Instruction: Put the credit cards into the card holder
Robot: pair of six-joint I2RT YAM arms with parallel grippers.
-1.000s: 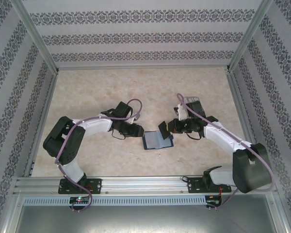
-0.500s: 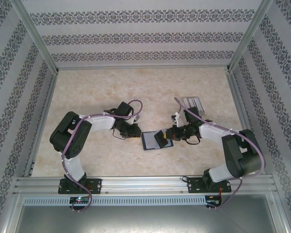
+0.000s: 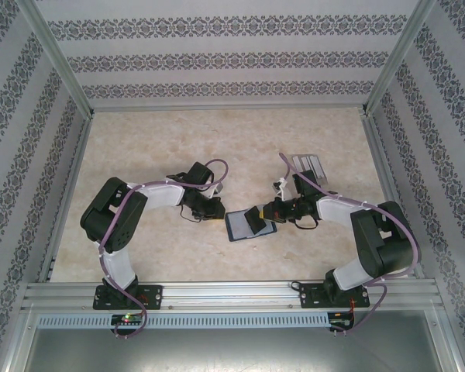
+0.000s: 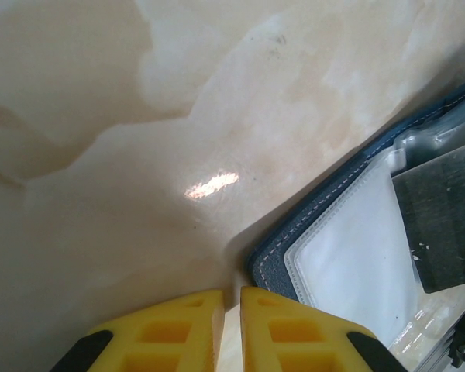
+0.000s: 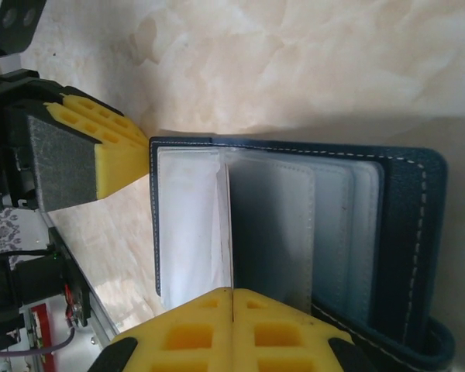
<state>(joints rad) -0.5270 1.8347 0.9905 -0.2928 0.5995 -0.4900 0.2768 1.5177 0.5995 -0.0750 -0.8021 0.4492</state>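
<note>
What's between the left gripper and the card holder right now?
Nothing but a narrow strip of bare table; the left wrist view shows the left gripper just short of the card holder corner.

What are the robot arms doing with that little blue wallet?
The right gripper is shut on a dark grey card and holds it over the clear pockets of the open navy card holder lying on the table. The left gripper, fingers nearly together, sits at the holder's edge. The card isn't fully in yet.
</note>
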